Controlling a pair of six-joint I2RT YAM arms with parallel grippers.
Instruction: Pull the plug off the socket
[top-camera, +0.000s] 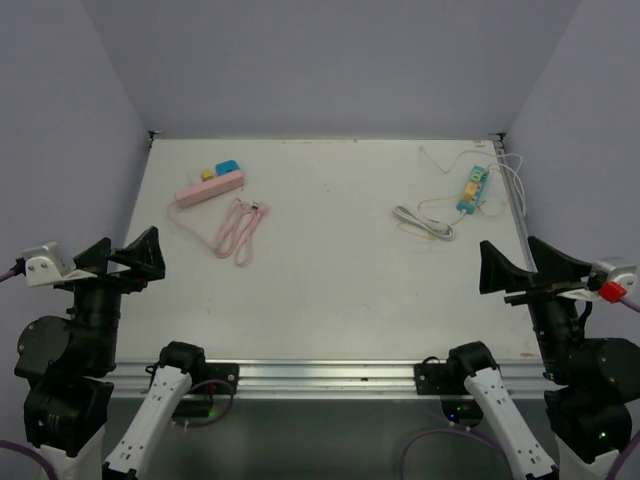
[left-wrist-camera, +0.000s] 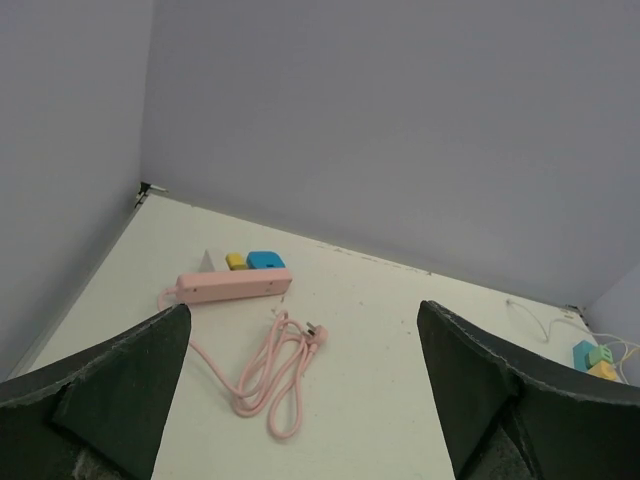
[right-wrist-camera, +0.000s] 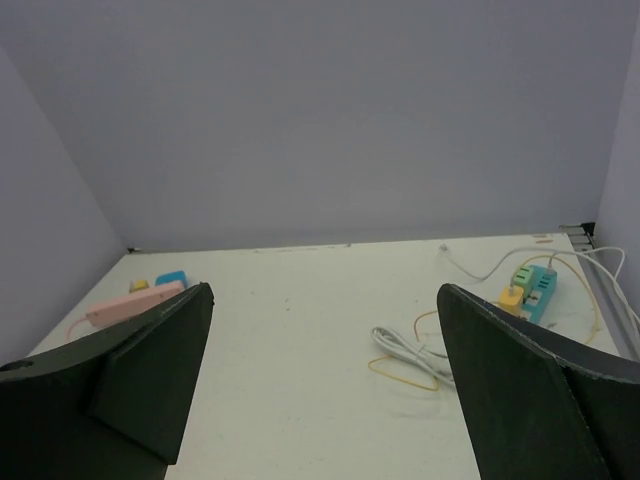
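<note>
A pink power strip (top-camera: 210, 187) lies at the far left with a yellow plug (top-camera: 208, 174) and a blue plug (top-camera: 228, 168) seated in its far side. It also shows in the left wrist view (left-wrist-camera: 235, 285) and the right wrist view (right-wrist-camera: 135, 300). A teal power strip (top-camera: 473, 188) lies at the far right with small yellow and green plugs in it (right-wrist-camera: 535, 285). My left gripper (top-camera: 122, 252) (left-wrist-camera: 300, 325) is open and empty, held above the near left of the table. My right gripper (top-camera: 525, 265) (right-wrist-camera: 325, 295) is open and empty above the near right.
The pink strip's coiled cord (top-camera: 238, 228) lies just in front of it, its own plug loose. A bundled white cable (top-camera: 425, 222) and thin yellow and white wires lie around the teal strip. Walls close in the table (top-camera: 330, 300) on three sides.
</note>
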